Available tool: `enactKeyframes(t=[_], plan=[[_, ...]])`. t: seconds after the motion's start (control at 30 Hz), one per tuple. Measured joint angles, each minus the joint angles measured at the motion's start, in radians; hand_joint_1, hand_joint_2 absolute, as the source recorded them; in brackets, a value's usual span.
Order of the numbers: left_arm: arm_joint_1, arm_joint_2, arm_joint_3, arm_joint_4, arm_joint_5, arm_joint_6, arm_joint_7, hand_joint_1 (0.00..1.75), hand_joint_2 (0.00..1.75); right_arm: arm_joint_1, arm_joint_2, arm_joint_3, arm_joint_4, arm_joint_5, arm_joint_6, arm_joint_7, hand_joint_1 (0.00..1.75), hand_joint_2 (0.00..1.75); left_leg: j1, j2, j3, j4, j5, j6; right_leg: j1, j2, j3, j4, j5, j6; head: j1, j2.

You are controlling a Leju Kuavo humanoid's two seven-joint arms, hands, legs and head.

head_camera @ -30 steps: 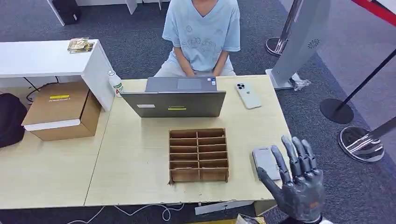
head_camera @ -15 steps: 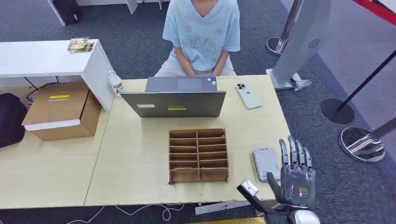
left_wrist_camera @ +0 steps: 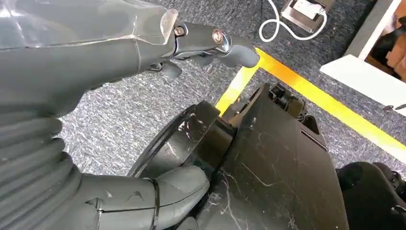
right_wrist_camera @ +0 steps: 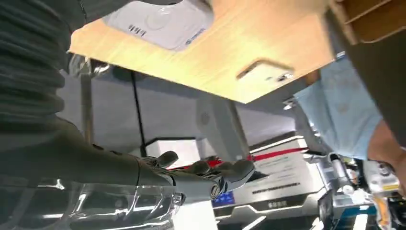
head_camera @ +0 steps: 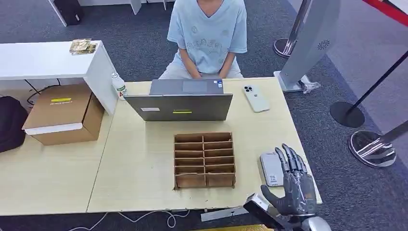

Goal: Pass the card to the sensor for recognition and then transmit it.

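Hand beside the sensor, with no card in it

The right hand (head_camera: 291,185) hovered at the near right corner of the table (head_camera: 144,159). Its fingers were straight and its thumb stuck out, and it held nothing. The grey sensor (head_camera: 272,167) lay flat on the table, just beside those fingers. I could not tell where the card was. It may have sat in a slot of the brown rack (head_camera: 204,160), but the slots were too small to check. The left hand (left_wrist_camera: 110,52) hung down by the floor, fingers apart, holding nothing.

A few things could go wrong. The sensor lay near the table's edge, so a bump from the hand could push it off. The rack looked light, so a clumsy reach could tip it. And a thin card could slip from big fingers.
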Motion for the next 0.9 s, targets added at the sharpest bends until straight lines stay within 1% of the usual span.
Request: enactKeyframes(t=[0.07, 0.13, 0.17, 0.27, 0.33, 0.57, 0.7, 0.9], plan=[[-0.001, 0.002, 0.000, 0.000, -0.001, -0.005, 0.000, 0.00, 1.75, -0.010, 0.000, 0.010, -0.002, -0.017, -0.023, -0.038, 0.00, 1.75, 0.000, 0.000, 0.000, 0.000, 0.000, 0.000, 0.000, 0.000, 0.000, 0.000, 0.000, 0.000, 0.000, 0.000], [-0.001, 0.002, 0.000, 0.000, -0.001, -0.010, 0.003, 0.00, 1.75, -0.017, 0.001, 0.021, -0.002, -0.024, -0.074, -0.073, 0.00, 1.75, 0.000, 0.000, 0.000, 0.000, 0.000, 0.000, 0.000, 0.000, 0.000, 0.000, 0.000, 0.000, 0.000, 0.000], [-0.001, 0.002, 0.000, 0.000, 0.000, -0.010, 0.003, 0.00, 1.75, -0.020, 0.003, 0.024, -0.002, -0.011, -0.091, -0.079, 0.00, 1.75, 0.000, 0.000, 0.000, 0.000, 0.000, 0.000, 0.000, 0.000, 0.000, 0.000, 0.000, 0.000, 0.000, 0.000], [-0.001, 0.002, 0.002, 0.000, 0.002, -0.010, 0.004, 0.00, 1.75, -0.023, 0.018, 0.038, -0.002, 0.096, -0.161, -0.076, 0.00, 1.75, 0.000, 0.000, 0.000, 0.000, 0.000, 0.000, 0.000, 0.000, 0.000, 0.000, 0.000, 0.000, 0.000, 0.000], [-0.001, 0.002, 0.004, 0.000, 0.002, -0.010, 0.004, 0.00, 1.75, -0.024, 0.027, 0.045, -0.002, 0.167, -0.183, -0.068, 0.00, 1.75, 0.000, 0.000, 0.000, 0.000, 0.000, 0.000, 0.000, 0.000, 0.000, 0.000, 0.000, 0.000, 0.000, 0.000], [-0.001, 0.002, 0.009, 0.000, 0.000, -0.010, 0.004, 0.00, 1.75, -0.034, 0.058, 0.077, 0.007, 0.236, -0.150, -0.017, 0.00, 1.75, 0.000, 0.000, 0.000, 0.000, 0.000, 0.000, 0.000, 0.000, 0.000, 0.000, 0.000, 0.000, 0.000, 0.000], [-0.001, 0.002, 0.009, 0.000, -0.003, -0.010, 0.004, 0.00, 1.75, -0.037, 0.059, 0.100, 0.018, 0.235, -0.145, 0.014, 0.00, 1.75, 0.000, 0.000, 0.000, 0.000, 0.000, 0.000, 0.000, 0.000, 0.000, 0.000, 0.000, 0.000, 0.000, 0.000], [-0.001, 0.002, 0.009, 0.000, -0.006, -0.010, 0.004, 0.00, 1.75, -0.048, 0.059, 0.125, 0.043, 0.189, -0.153, 0.025, 0.00, 1.75, 0.000, 0.000, 0.000, 0.000, 0.000, 0.000, 0.000, 0.000, 0.000, 0.000, 0.000, 0.000, 0.000, 0.000]])
